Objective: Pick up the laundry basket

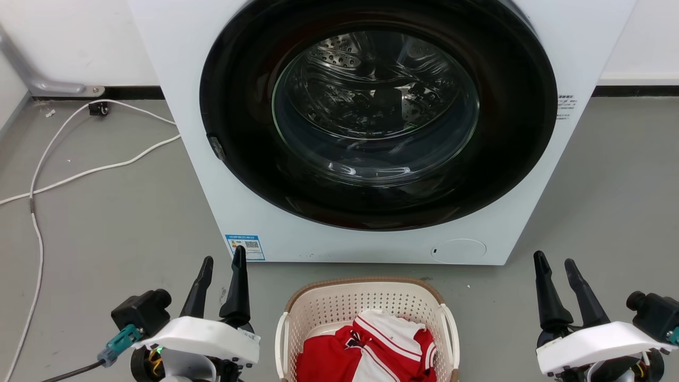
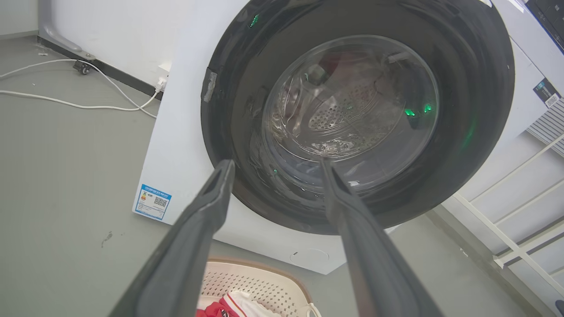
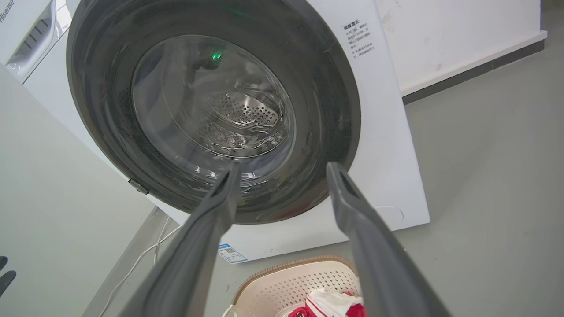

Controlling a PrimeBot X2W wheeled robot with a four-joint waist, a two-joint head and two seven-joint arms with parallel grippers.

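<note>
cream-white laundry basket [image 1: 366, 305] is sitting ungrasped between the left gripper [image 1: 224, 254] and right gripper [image 1: 554, 259], both spreading their fingers, probably needing to be closing in on its handles [image 1: 279, 339].

Washing machine [image 1: 371, 132] stands on the floor [image 1: 106, 223], back toward the wall [image 1: 79, 42], door facing the robot. Laundry basket [image 1: 366, 302] sits on the floor just before the machine's front, about midway along it, a strip of floor between. A garment [image 1: 371, 350] lies inside the basket. Left gripper [image 1: 224, 254] hangs to the basket's left, right gripper [image 1: 554, 259] to its right, both apart from it. A cable [image 1: 79, 172] runs over the floor left of the machine, back to the wall.
</note>
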